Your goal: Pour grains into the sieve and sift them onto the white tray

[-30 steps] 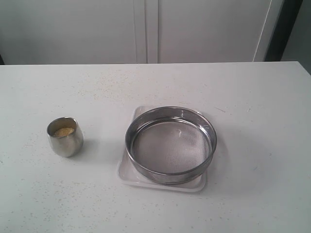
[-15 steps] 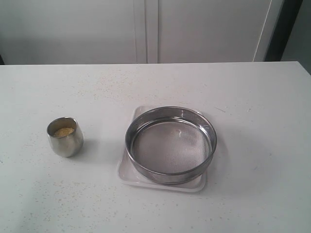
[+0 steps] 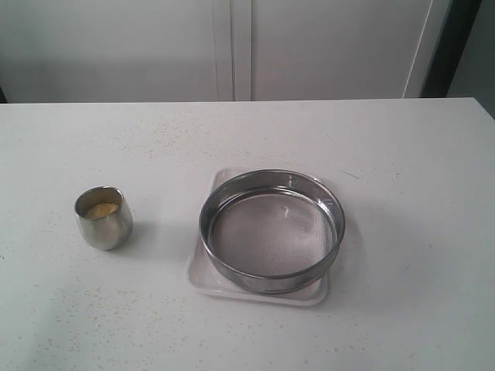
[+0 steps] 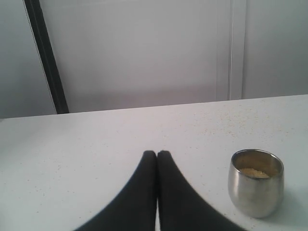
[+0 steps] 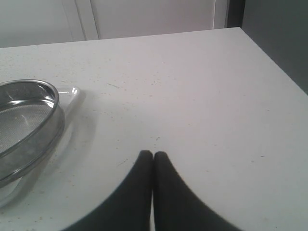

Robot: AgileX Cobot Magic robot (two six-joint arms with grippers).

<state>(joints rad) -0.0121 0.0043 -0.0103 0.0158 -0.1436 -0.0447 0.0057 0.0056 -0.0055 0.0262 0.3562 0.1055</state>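
I'm holding the left claw [image 4: 157, 154] pressed together on nothing; the grains [image 4: 254, 172] are sitting in the steel cup [image 4: 255, 183] just ahead of it, off to one side. The right claw [image 5: 153, 154] is likewise closed and empty, with the sieve [image 5: 24, 120] resting on the white tray [image 5: 71, 92] near its side.

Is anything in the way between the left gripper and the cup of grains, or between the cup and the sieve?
Nothing visible. Only bare table lies between the shut left gripper and the cup, and between the cup and the sieve on the white tray.
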